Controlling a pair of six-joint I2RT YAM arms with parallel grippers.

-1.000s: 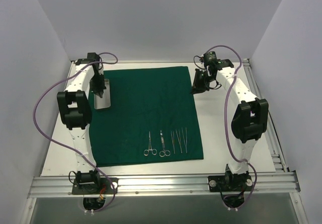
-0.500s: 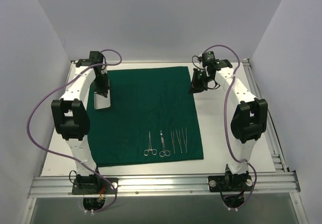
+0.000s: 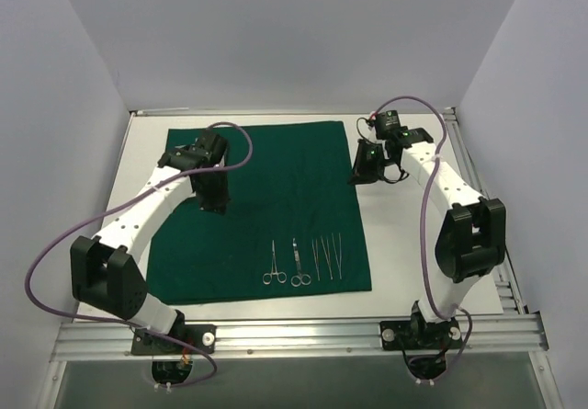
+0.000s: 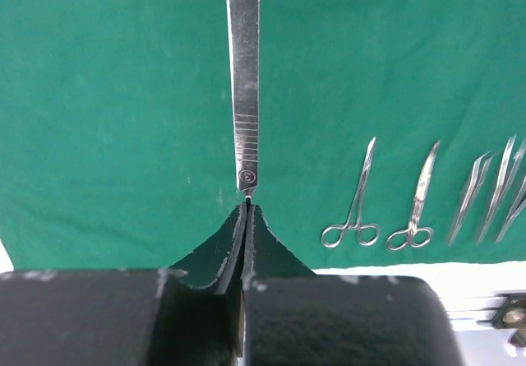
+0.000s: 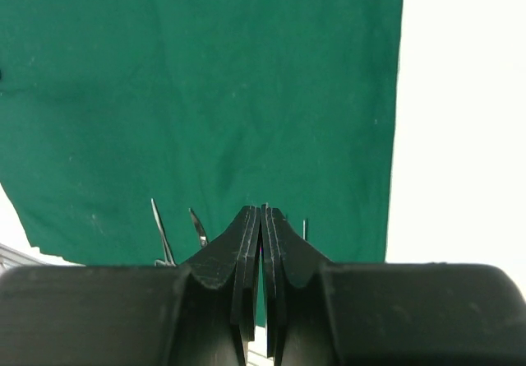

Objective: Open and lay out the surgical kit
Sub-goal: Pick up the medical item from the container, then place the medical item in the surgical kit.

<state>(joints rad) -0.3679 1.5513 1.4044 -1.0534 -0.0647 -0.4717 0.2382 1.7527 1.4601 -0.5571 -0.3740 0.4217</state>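
Pinching a slim flat steel handle over the dark green rectangular cloth drape

Only the left wrist view shows the catch: the left gripper has its jaws closed on the near end of that one handle. The handle is ridged and stamped close to the grip, and its far end is cut off by the frame's top edge. From above, the same gripper sits over the drape's left-centre, with fingers and handle lost beneath the black wrist. The drape lies spread flat on the white table. Along its lower part rest two ring-handled steel instruments side by side. To their right is a cluster of straight steel tweezers, too fine to count surely: two or three. The right wrist view catches just a few of these tips behind its fingers. The right gripper, jaws pressed together on nothing, hovers by the drape's upper right corner in the overhead view.
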